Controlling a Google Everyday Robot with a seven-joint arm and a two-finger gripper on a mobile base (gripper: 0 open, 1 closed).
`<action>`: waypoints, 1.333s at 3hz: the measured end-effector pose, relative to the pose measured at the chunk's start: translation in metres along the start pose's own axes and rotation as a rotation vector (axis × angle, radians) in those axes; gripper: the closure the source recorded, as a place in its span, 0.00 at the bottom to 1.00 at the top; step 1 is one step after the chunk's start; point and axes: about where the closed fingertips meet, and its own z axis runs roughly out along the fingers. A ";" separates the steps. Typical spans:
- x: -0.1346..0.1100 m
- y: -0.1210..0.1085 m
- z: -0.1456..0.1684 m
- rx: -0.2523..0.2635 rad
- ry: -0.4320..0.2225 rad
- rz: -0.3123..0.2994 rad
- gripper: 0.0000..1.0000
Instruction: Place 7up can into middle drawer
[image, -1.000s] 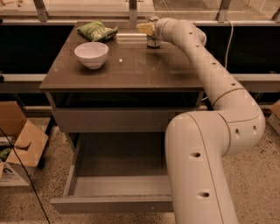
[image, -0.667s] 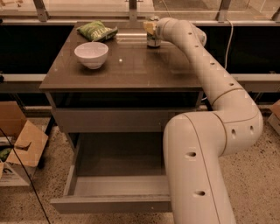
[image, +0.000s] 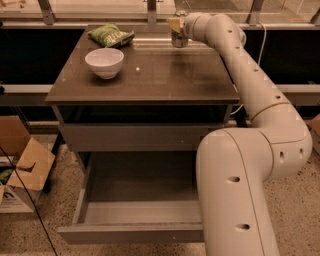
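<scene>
The 7up can (image: 179, 38) stands upright at the far edge of the tabletop (image: 155, 80), right of the middle and short of the far right corner. Its long axis is vertical, silver top up. The gripper (image: 176, 25) is clamped around the can's upper part, reaching in from the right edge side. This high, sideways hold would keep the can vertical for the carry. Whether the can's base touches the surface or is just clear of it cannot be told.

The white bowl (image: 104, 61) and green snack bag (image: 111, 35), 2 bystanders, sit well apart near the far left corner. Below the near edge, the middle drawer (image: 130, 232) is pulled out, probably to take the can from above.
</scene>
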 end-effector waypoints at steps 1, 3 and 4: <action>-0.020 0.024 -0.039 -0.112 -0.002 -0.083 1.00; -0.036 0.060 -0.118 -0.205 -0.020 -0.134 1.00; -0.044 0.074 -0.170 -0.196 -0.064 -0.109 1.00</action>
